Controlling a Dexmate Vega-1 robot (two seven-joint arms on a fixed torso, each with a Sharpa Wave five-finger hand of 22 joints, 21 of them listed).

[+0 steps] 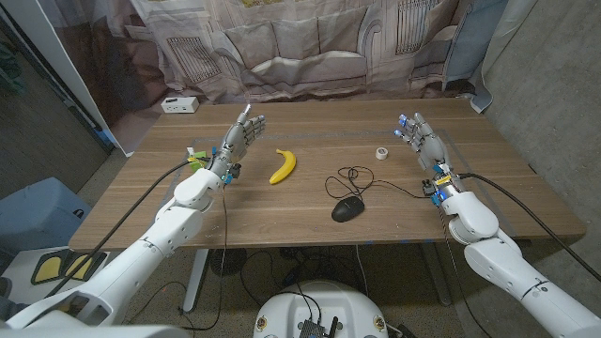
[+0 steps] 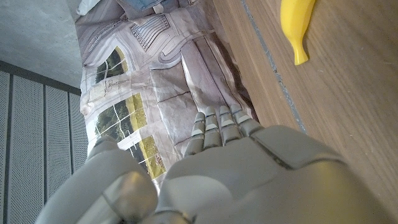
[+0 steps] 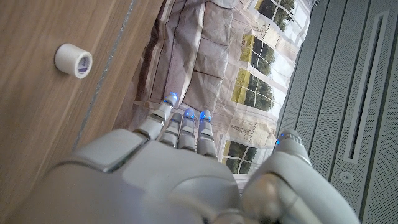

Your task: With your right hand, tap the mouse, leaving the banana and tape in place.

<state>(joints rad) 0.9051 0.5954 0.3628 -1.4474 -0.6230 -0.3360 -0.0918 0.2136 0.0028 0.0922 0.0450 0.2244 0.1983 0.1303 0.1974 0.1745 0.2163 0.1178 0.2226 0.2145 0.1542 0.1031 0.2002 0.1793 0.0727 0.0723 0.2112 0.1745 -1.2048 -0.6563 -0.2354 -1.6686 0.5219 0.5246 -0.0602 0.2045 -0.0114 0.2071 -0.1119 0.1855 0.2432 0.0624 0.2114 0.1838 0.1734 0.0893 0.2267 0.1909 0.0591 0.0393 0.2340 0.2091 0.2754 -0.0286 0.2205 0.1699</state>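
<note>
Wooden desk [image 1: 282, 221] carried three things between the robot's two raised hands. The black mouse [image 1: 347, 209] lay near the middle of the desk, a little toward the front edge, its thin black cord [image 1: 362, 180] looping away toward the right edge. The yellow banana [image 1: 284, 166] lay left of the mouse and farther back, apart from it. The small white roll of tape [image 1: 382, 152] stood right of the banana and behind the mouse, well short of the back edge.

The left hand [image 1: 237, 141] was held up over the left part of the desk, fingers [image 2: 217, 124] straight and slightly apart, holding nothing. The right hand [image 1: 420, 139] was up over the right part, beside the tape but not touching it, fingers [image 3: 183, 127] likewise extended with a little space between them and empty. A white box [image 1: 179, 104] sat near the back left corner. A printed cloth [image 1: 300, 47] hung behind the desk.
</note>
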